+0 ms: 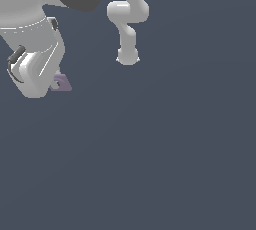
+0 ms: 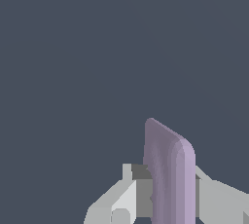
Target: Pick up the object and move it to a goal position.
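Note:
The object (image 1: 63,82) is a small dull mauve-purple block, seen at the exterior view's left, partly covered by the white hand. In the wrist view it (image 2: 170,169) stands on edge between the two pale fingers (image 2: 127,189), which press on its sides. My gripper (image 1: 56,82) is shut on the block; in the wrist view the gripper (image 2: 163,173) is mostly cut off by the frame edge. I cannot tell whether the block touches the dark floor or hangs above it. No goal marker shows.
The arm's large white links (image 1: 35,49) fill the exterior view's upper left. The arm's base and lower links (image 1: 127,29) stand at the top middle. A plain dark grey-blue floor (image 1: 165,149) lies all around.

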`<state>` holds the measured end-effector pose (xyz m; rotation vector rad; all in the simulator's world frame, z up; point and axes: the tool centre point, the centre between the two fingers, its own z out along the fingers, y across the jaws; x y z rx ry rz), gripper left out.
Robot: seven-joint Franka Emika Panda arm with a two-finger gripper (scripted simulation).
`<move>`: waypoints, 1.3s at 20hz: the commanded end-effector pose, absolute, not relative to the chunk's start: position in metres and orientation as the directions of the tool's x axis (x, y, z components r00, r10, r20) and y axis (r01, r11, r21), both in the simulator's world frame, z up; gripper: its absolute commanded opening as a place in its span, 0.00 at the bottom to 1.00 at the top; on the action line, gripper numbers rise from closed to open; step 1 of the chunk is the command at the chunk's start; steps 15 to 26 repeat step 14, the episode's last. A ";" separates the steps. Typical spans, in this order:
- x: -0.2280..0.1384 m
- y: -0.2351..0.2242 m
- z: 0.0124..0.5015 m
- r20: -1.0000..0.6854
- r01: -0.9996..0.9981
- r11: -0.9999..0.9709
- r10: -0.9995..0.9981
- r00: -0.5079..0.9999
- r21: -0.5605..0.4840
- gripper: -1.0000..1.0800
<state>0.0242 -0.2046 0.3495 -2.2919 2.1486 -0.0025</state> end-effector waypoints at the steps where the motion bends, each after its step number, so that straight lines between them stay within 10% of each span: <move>1: 0.025 -0.213 0.363 0.001 -0.998 -0.066 -0.998 0.066 0.000 0.00; 26: 0.029 -0.229 0.389 0.000 -0.998 -0.067 -0.998 0.067 0.000 0.00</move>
